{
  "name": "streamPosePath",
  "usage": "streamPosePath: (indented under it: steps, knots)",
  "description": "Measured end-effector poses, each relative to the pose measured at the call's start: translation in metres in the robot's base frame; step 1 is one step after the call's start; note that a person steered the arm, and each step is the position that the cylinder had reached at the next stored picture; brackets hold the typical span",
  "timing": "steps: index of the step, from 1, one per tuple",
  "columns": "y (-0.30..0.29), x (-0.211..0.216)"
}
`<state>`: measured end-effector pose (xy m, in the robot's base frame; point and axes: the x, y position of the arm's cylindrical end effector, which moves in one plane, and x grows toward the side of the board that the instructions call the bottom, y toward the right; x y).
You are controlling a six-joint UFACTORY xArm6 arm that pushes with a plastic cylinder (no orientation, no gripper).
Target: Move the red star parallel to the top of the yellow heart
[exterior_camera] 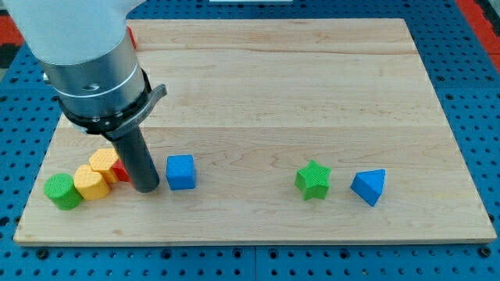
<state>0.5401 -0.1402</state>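
Note:
My tip [146, 188] rests on the board at the lower left, just left of the blue cube [180, 172]. A red block [119, 171], mostly hidden behind the rod, touches the rod's left side; its shape cannot be made out. Two yellow blocks lie left of it: one [104, 161] against the red block and one [91, 183] lower left of that. The lower left of them is the heart. A second red piece [132, 37] peeks out behind the arm at the view's top left.
A green cylinder [62, 191] touches the lower yellow block on its left. A green star [313, 180] and a blue triangular block [368, 187] lie at the lower right. The wooden board [297, 86] sits on a blue pegboard.

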Motion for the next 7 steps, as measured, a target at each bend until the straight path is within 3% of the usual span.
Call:
streamPosePath:
  steps: [2,7]
  knots:
    - [-0.018,0.006]
    - [-0.114,-0.129]
